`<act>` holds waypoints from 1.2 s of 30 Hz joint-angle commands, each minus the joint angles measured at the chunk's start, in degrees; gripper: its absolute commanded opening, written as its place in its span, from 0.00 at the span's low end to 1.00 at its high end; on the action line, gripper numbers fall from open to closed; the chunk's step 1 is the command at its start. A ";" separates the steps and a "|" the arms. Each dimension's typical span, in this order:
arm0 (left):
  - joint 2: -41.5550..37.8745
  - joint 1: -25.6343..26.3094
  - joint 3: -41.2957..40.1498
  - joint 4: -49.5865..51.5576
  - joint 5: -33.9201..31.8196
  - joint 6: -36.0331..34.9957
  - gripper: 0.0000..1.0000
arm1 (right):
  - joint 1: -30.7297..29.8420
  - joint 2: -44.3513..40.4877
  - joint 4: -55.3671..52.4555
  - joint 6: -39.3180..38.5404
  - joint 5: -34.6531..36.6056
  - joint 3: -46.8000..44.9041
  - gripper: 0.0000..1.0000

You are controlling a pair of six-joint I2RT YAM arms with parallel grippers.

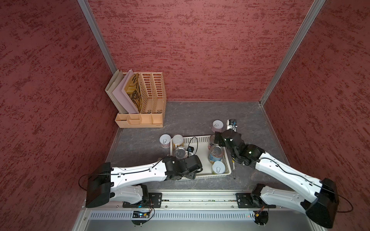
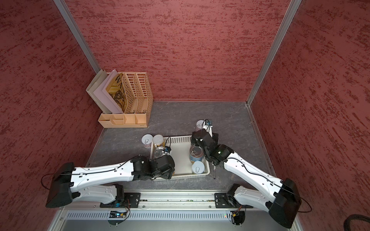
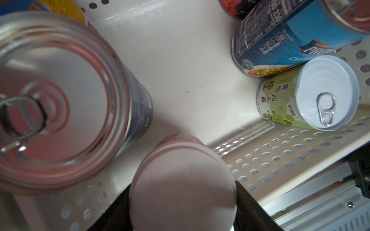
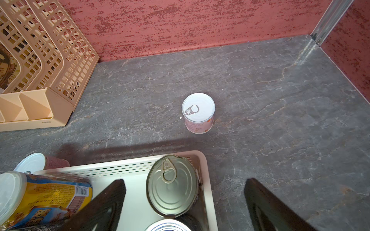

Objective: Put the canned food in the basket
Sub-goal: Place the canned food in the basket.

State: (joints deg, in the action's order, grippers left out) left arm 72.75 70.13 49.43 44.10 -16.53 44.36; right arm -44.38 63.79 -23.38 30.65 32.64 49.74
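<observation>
Two left fingers (image 3: pixel 252 208) pinch small can (image 3: pixel 182 188) inside basket (image 3: pixel 280 160); right fingers (image 4: pixel 104 204) spread, lone can (image 4: pixel 198 112) beyond, apart.

The left end effector (image 3: pixel 183 185), low near the front edge of the desk (image 1: pixel 200 116), pinches a small can (image 3: pixel 180 160). The right end effector (image 4: pixel 185 181) hangs farther back, jaws spread wide.

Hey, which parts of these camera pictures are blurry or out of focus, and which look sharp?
Left wrist view: the near pull-tab can and the small can in the left pincer are blurred; the green-labelled can is sharp. Right wrist view: the lone can is crisp.
</observation>
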 commanded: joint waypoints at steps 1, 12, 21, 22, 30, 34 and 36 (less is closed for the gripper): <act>-0.20 0.33 -0.09 -0.20 -3.09 2.46 0.39 | 0.66 0.54 1.23 0.38 -0.21 0.63 0.98; -1.02 0.29 -3.06 2.28 -6.14 5.81 0.39 | 0.61 1.50 1.15 0.42 -0.65 0.85 0.98; -1.89 0.09 -4.77 5.04 -7.02 8.74 0.41 | 0.63 2.39 1.14 0.37 -0.74 1.07 0.98; -2.07 -0.07 -4.96 5.49 -7.37 9.30 0.42 | 0.59 2.48 1.21 0.38 -0.73 1.16 0.98; -1.24 -0.76 -5.59 7.24 -7.49 9.95 0.48 | 0.66 3.00 1.14 0.37 -0.80 1.24 0.98; -0.33 -0.96 -5.72 8.19 -7.55 10.30 0.53 | 0.62 3.20 1.14 0.40 -0.83 1.36 0.98; -0.31 -0.96 -6.01 8.20 -7.37 10.31 0.58 | 0.67 3.27 1.17 0.42 -0.84 1.36 0.98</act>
State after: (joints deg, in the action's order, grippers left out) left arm 72.12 69.78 44.45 48.71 -21.50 53.67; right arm -44.34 66.83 -23.38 30.65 32.14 49.76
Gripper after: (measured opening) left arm 0.709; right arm 0.983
